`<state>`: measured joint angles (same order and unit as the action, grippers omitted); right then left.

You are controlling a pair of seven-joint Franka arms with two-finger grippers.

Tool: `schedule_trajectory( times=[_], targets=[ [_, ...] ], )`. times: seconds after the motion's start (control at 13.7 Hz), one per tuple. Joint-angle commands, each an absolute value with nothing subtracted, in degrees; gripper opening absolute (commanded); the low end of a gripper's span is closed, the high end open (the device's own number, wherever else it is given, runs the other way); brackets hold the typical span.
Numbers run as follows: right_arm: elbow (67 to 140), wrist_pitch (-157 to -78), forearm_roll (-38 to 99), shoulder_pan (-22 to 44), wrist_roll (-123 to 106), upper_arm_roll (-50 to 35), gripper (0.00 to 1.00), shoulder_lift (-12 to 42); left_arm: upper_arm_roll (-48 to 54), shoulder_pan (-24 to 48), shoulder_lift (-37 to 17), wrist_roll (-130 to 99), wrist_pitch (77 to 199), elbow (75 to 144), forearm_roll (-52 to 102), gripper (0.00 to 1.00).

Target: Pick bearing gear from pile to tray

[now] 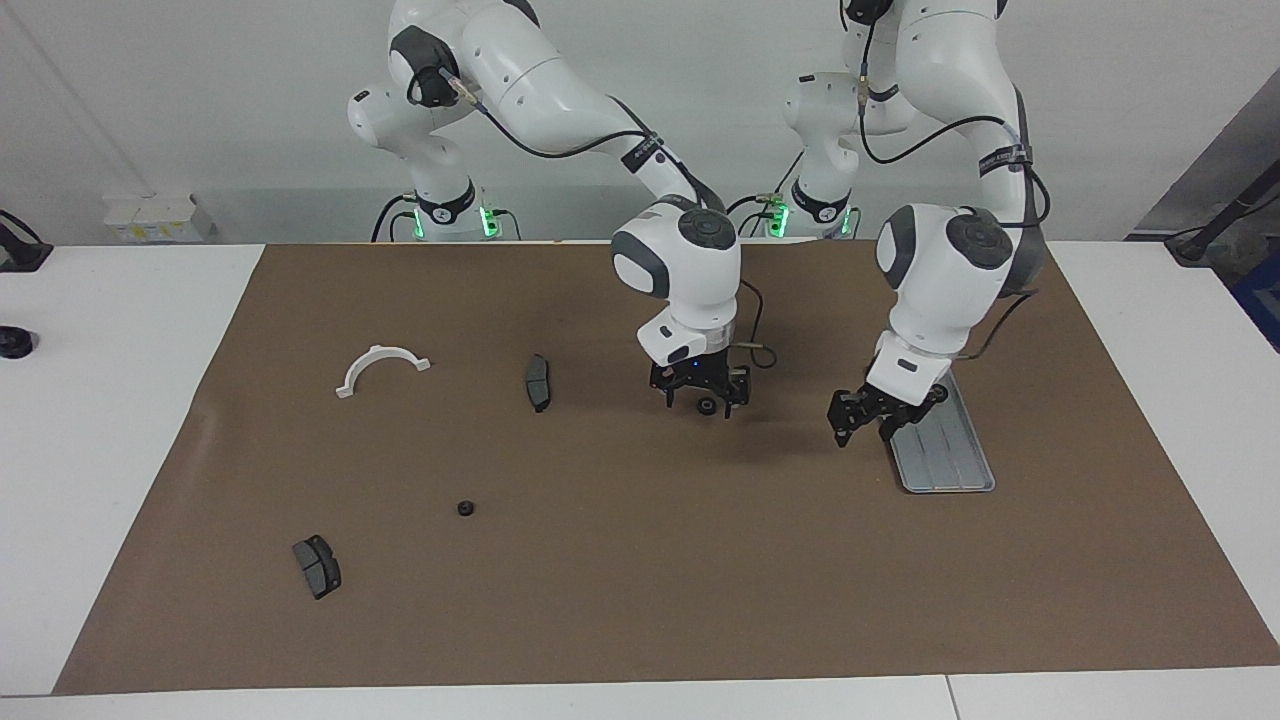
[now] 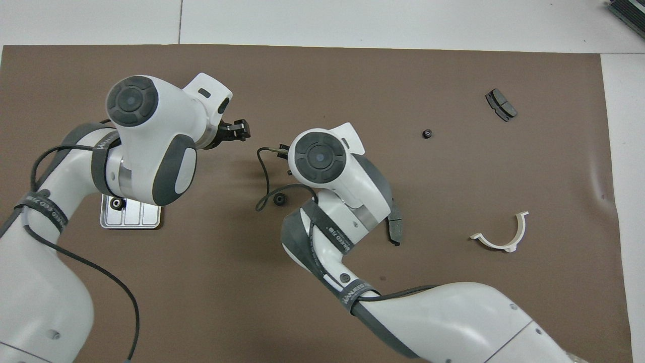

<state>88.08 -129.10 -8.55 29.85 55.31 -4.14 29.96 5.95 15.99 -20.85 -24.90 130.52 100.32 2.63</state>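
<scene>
wall (image 1: pixel 200 100): plain white | table (image 1: pixel 100 450): white | mat (image 1: pixel 640 600): brown, covers most of table

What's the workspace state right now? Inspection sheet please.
Surface: brown paper mat on a white table.
Job's things: flat silver-grey metal tray holds one small black round gear; second gear appears to lie on the mat; third gear loose, farther from the robots.
Clutter: two dark grey brake pads; white semicircular bracket.
Grippers: right gripper open, up and to the side of the second gear; left gripper over the mat beside the tray.
Cables: black cable loop at the right wrist, close to the second gear.
Surroundings: small black object at the table edge.
</scene>
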Motion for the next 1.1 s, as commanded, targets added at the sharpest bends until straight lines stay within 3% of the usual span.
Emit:
schedule_trajectory(
  times=[0.0, 0.44, 0.95, 1.03],
  targets=[
    [96.1, -128.9, -8.2, 23.9, 47.2, -4.9, 1.00, 21.7, 4.7, 20.5, -22.5, -26.9, 130.2, 99.1, 0.6, 0.68],
    [96.6, -124.6, -4.7, 10.9, 23.0, -4.9, 1.00, 18.8, 4.7, 26.8, -21.5, -32.3, 131.8, 108.3, -4.0, 0.59],
    [93.4, -131.9, -4.3, 5.3, 14.4, -4.8, 0.99, 27.5, 5.0, 28.4, -19.8, -35.8, 132.2, 112.6, -4.0, 0.49],
    [93.3, -132.1, -4.3, 4.8, 14.4, -4.9, 0.92, 28.8, 5.1, 28.6, -19.7, -36.2, 132.2, 112.7, -4.0, 0.49]
  ],
)
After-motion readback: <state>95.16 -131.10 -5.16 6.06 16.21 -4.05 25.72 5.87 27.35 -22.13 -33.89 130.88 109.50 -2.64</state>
